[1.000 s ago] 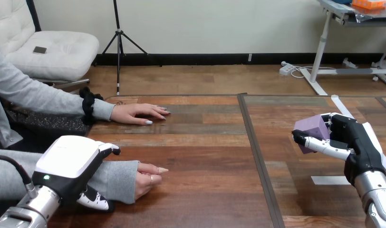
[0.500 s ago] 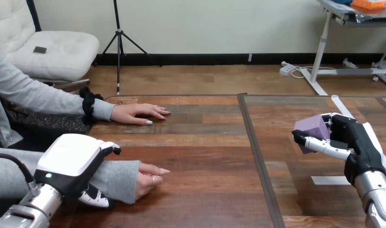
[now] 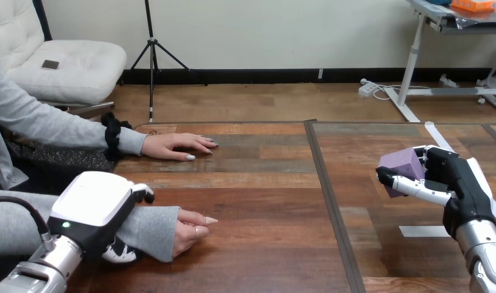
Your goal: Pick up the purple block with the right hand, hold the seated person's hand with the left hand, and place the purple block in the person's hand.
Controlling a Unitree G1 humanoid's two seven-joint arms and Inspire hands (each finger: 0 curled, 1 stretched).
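Purple block, a matte cube, sits clamped in the right robot hand at mid-right, above the wood-plank surface. Left robot hand, lower left, curls round the person's grey-sleeved wrist.

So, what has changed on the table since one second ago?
The left hand crept slightly rightward along the person's wrist, fingers still curled round it. The right hand keeps the purple block raised in the same spot; the person's far hand lies flat as before.
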